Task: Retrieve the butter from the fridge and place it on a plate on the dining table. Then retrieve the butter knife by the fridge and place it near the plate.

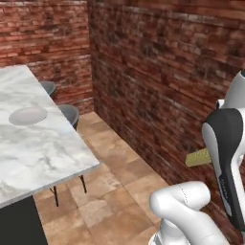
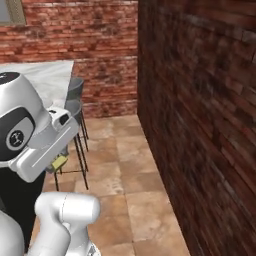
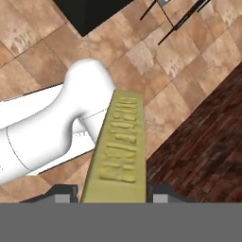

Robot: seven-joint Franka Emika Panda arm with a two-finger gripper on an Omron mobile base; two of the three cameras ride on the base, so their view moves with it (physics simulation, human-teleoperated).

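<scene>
While the plate [image 1: 27,115] sits on the dining table [image 1: 43,153], the gripper [image 3: 113,193] clamps the butter [image 3: 118,151].

The left base view looks forward and down from behind the white arm, which fills its lower right; the white-grey veined marble dining table [image 1: 43,148] spreads across the left half, and a red brick wall corner [image 1: 91,57] stands upper centre. The right base view faces the same corner, with that wall on its right and the arm at lower left. Both share the round grey stools [image 2: 75,107] and brown tiled floor [image 1: 115,191]. The hand view points steeply down at those tiles, very close to the yellow rectangular butter stick [image 3: 120,146] at lower centre.
</scene>
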